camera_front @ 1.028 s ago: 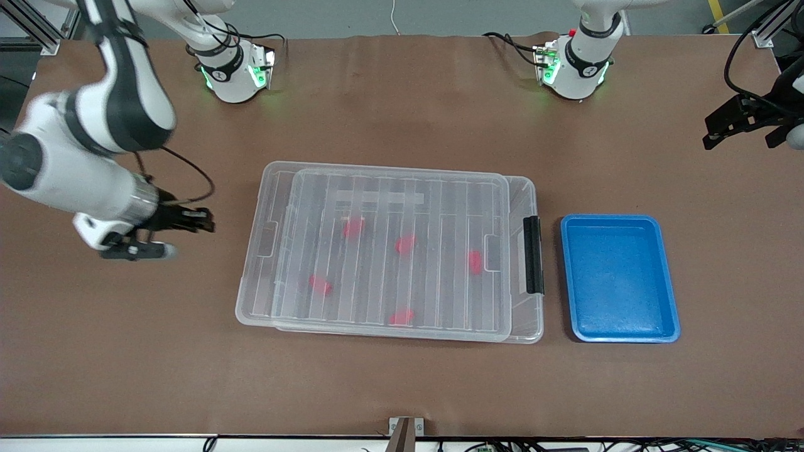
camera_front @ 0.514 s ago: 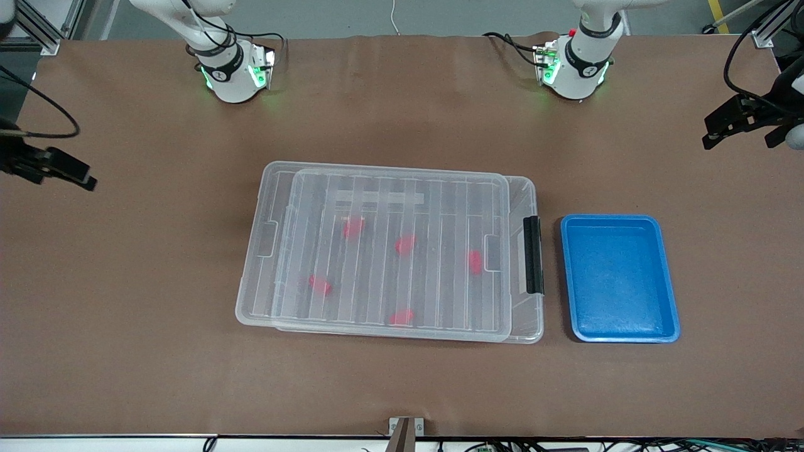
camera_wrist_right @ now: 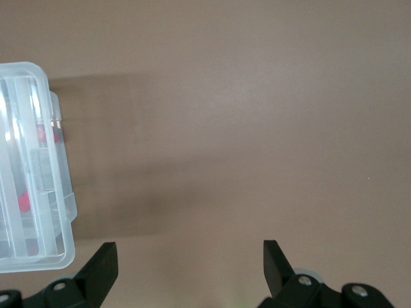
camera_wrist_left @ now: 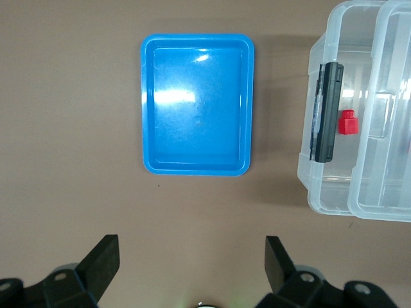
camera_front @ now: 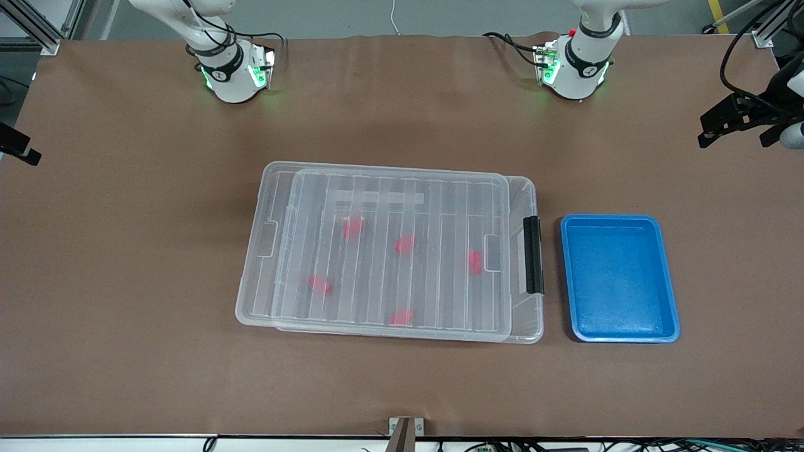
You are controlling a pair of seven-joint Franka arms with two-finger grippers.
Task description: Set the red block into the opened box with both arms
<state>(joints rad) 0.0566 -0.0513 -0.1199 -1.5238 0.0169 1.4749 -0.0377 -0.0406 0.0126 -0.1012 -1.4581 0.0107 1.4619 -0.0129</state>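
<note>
The clear box [camera_front: 251,301] sits mid-table with its ribbed lid [camera_front: 402,188] lying over most of it. Several red blocks, such as one red block [camera_front: 353,227] and another red block [camera_front: 475,262], lie inside under the lid. The left wrist view shows a red block [camera_wrist_left: 347,122] beside the black clip [camera_wrist_left: 326,112]. My left gripper [camera_front: 716,129] hangs open over the left arm's end of the table, and nothing is between the left gripper's [camera_wrist_left: 191,253] fingers. My right gripper [camera_front: 22,150] shows only at the table's edge at the right arm's end. In its wrist view the right gripper [camera_wrist_right: 189,256] is open and empty, beside a corner of the box [camera_wrist_right: 38,256].
An empty blue tray [camera_front: 568,282] stands next to the box's clip end, toward the left arm's end of the table. It appears as the blue tray [camera_wrist_left: 146,102] in the left wrist view. Bare brown table surrounds the box and tray.
The right arm has swung away from beside the box to the table's edge at its own end. The left gripper has barely shifted. Box, lid and blocks have not moved.
</note>
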